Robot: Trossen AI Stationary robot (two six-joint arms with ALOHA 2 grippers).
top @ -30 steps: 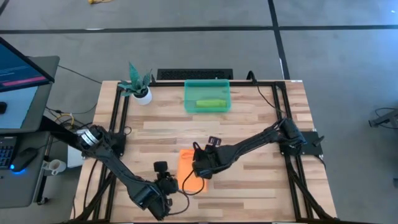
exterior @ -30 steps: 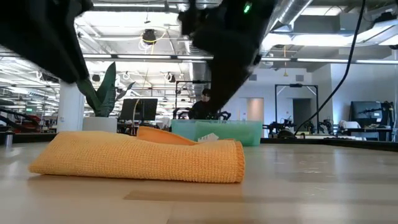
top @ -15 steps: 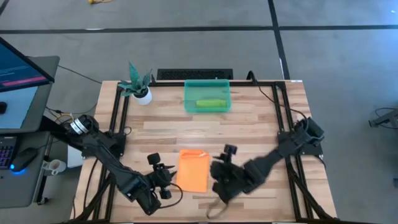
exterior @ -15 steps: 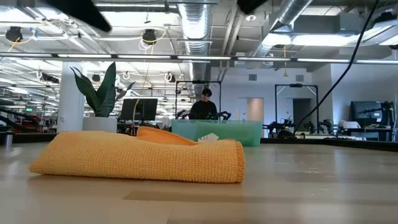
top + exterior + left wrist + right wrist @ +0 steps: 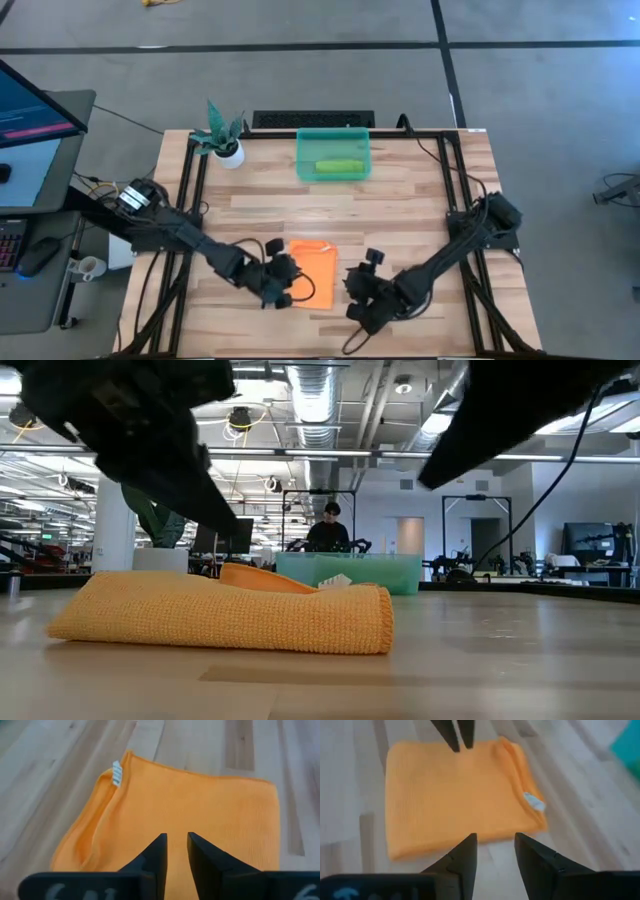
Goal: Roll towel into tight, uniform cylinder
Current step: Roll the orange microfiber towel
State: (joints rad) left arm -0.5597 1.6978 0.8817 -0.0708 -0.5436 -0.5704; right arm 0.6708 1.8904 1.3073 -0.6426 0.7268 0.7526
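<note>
though folded, soft orange towel (image 5: 316, 272)

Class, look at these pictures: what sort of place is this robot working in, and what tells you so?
Probably a robotics lab or workshop: exposed ceiling ducts, a monitor beside the table, and equipment racks behind.

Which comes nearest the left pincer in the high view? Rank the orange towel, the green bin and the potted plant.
From the left pincer:
1. Orange towel, right beside it, near edge.
2. Green bin, far edge, centre.
3. Potted plant, far left corner.
The bin is closer than the plant.
</note>
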